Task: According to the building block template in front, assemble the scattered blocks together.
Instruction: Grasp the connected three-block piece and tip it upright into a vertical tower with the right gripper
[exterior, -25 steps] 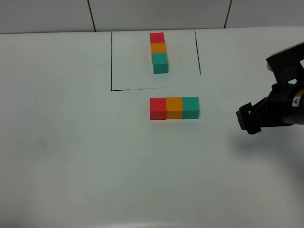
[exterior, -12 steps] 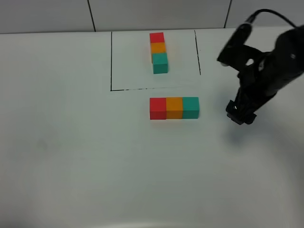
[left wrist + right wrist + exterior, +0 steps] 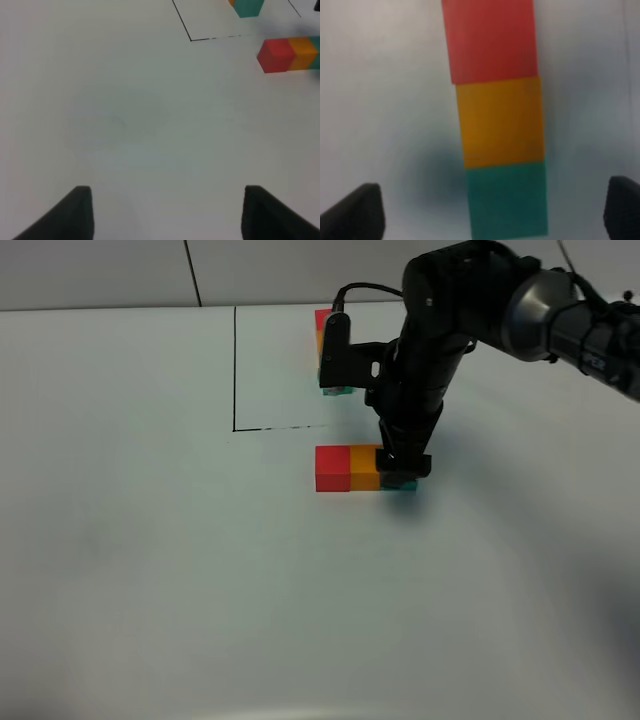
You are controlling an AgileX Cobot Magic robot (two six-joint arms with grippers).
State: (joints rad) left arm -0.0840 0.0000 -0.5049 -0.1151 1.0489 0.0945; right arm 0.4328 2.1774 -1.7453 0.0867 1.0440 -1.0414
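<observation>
The right claw hangs spread over the teal block, which ends the joined blocks near the template (half hidden). Seemingly final squaring: descend straight, squeeze gently. The left claw gapes empty.

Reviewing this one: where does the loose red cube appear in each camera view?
Exterior high: red cube near centre, left of the orange cube.
Left wrist: red cube in the distance, orange cube beyond it.
Right wrist: red cube close up, orange cube next, then teal cube.
Shared landmark: the orange cube touching it.
</observation>
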